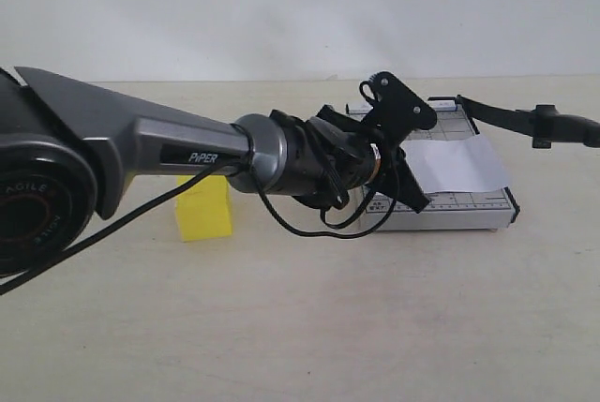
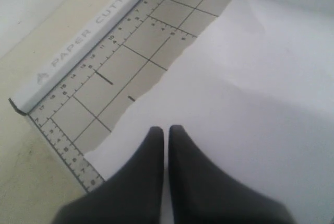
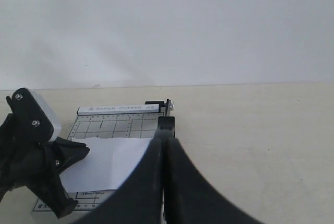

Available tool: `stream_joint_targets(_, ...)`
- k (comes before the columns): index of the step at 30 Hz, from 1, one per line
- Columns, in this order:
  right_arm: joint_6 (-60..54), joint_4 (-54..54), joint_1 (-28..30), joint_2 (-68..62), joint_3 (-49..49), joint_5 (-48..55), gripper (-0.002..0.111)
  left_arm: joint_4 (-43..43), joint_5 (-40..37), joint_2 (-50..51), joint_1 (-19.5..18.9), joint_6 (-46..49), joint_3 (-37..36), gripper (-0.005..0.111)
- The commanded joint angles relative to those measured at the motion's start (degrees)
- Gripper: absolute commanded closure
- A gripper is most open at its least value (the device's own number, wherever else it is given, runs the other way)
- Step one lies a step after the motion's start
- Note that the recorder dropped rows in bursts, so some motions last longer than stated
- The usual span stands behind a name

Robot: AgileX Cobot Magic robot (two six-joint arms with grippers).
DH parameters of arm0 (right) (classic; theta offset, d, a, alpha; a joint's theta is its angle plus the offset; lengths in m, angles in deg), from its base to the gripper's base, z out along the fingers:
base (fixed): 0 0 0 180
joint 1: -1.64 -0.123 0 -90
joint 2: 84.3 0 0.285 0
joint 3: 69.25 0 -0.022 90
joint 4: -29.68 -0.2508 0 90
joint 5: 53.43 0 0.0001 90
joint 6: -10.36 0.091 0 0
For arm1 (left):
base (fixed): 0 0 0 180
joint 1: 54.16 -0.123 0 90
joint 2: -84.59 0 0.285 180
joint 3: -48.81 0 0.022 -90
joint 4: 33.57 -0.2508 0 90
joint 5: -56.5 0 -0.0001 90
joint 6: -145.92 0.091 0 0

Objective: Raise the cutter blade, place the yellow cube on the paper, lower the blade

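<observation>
The yellow cube (image 1: 204,207) stands on the table, left of the cutter and partly behind my left arm. The white paper (image 1: 455,166) (image 2: 250,93) (image 3: 112,161) lies on the grey gridded cutter base (image 1: 441,217) (image 2: 104,93) (image 3: 115,125). My left gripper (image 1: 415,196) (image 2: 166,129) hangs over the paper's left part, shut and holding nothing. My right gripper (image 3: 166,132) is shut on the black cutter blade (image 1: 497,114) (image 3: 166,122). The blade stands lifted off the base's right edge, rising from its far hinge (image 3: 167,105).
The white bar marked PAPER CUTTER (image 2: 83,41) (image 3: 119,109) runs along the base's far side. My left arm (image 1: 187,154) crosses the left foreground and its cable (image 1: 300,224) droops beside the cutter. A pale wall stands behind the beige table (image 1: 309,318).
</observation>
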Motion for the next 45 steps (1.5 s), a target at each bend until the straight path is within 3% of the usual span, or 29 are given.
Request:
stream_joint_targets(1,-0.36,0.29,-0.12,0.21,-0.21,-0.25,0.108,0.51,1.73,1.79,-0.05,-1.44,0.15,0.102)
stream_joint_targets(10,-0.36,0.29,-0.12,0.21,-0.21,-0.25,0.108,0.51,6.47,4.18,-0.05,-1.99,4.34,0.102)
stream_joint_targets(29,-0.36,0.29,-0.12,0.21,-0.21,-0.25,0.108,0.51,6.41,2.29,-0.05,-4.84,6.41,0.102)
stream_joint_targets(34,-0.36,0.29,-0.12,0.21,-0.21,-0.25,0.108,0.6,6.41,-4.23,-0.14,-4.35,1.12,0.102)
stream_joint_targets(40,-0.36,0.29,-0.12,0.21,-0.21,-0.25,0.108,1.21,1.85,-16.1,-0.71,1.3,-11.82,0.102)
stream_joint_targets(45,-0.36,0.29,-0.12,0.21,-0.21,-0.25,0.108,13.7,-6.82,-27.37,-2.87,2.52,-23.77,0.102)
